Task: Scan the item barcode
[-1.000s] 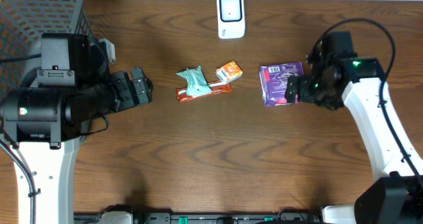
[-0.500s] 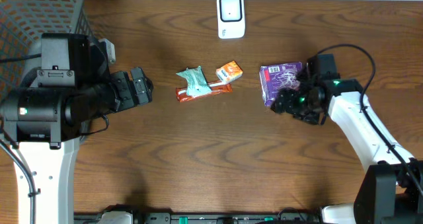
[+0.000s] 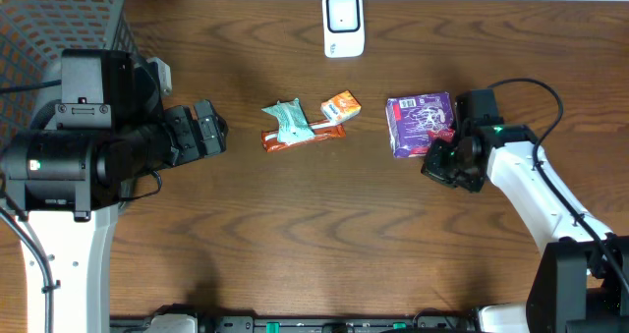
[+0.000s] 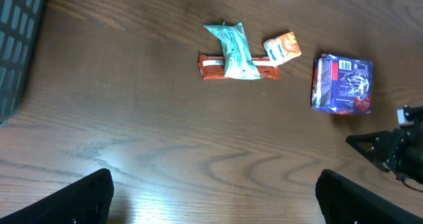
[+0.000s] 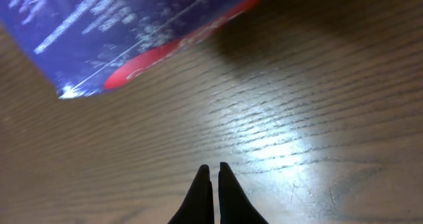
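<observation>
The purple packet (image 3: pixel 420 124) lies flat on the wooden surface (image 3: pixel 324 235), not lifted, well apart from the white scanner (image 3: pixel 343 24). The right gripper (image 5: pixel 213 174) sits just beside the packet's lower corner, jaws together on nothing. The left gripper (image 3: pixel 209 129), jaws apart and empty, is far from the packet. Judgement: pickup and scan are both outstanding.

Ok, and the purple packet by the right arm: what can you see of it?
The purple packet is a squarish, glossy, plastic-wrapped pack. It is blue-purple with white line artwork, small white print and red patches along one edge. It lies flat on the wooden table, to the right of the snack wrappers and apart from them. The right gripper is shut on nothing just beside its near corner, with bare wood between, so nothing holds it.
</observation>
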